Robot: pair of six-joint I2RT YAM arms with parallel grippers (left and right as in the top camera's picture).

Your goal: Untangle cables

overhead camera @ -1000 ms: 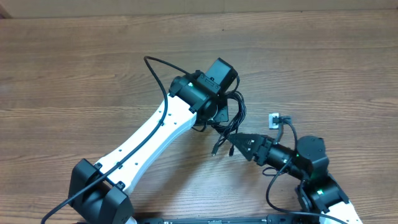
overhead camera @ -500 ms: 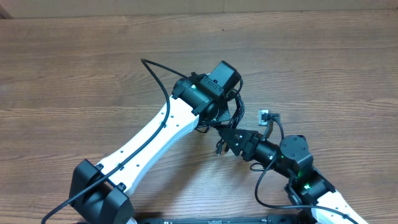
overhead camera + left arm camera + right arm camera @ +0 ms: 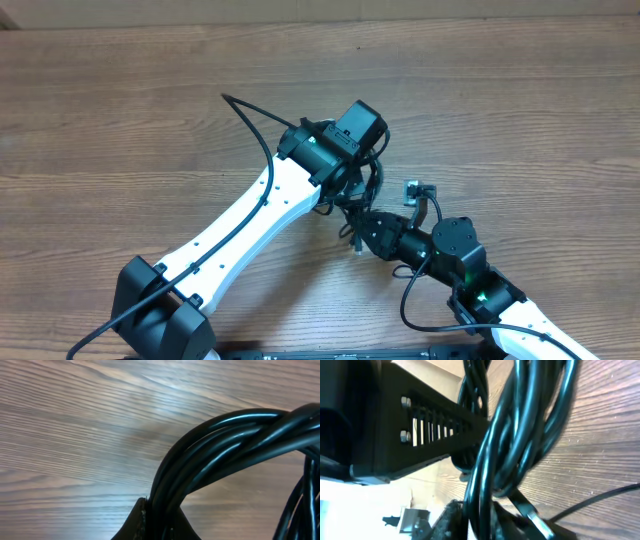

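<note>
1. Table (image 3: 120, 100): bare wood-grain top filling the overhead frame; a hard surface on which cords should slide easily.
2. Left arm (image 3: 250, 215): runs from the lower left to the frame's centre.
3. Right arm (image 3: 460, 265): enters from the lower right and points up-left at the same spot.
4. The cables (image 3: 225, 435): several thin, glossy black cords twisted into one looped bundle at the centre of the overhead frame, between the two wrists and raised off the table. They look light, limp and smooth-skinned, so a hold on a single cord is likely to slip. The twisted trunk looks like the firmer hold. Pulling it taut would probably tighten the twist.
5. Left gripper (image 3: 150, 525): clamped tight on the bundle, which arches up and right from its fingers in the left wrist view.
6. Right gripper (image 3: 362, 232): at the bundle's lower side, cords running past its fingers. Whether it has closed on them cannot be told.
7. Plug end (image 3: 536, 521): small metal connector at lower right of the right wrist view, a stiffer point to take hold of.
</note>
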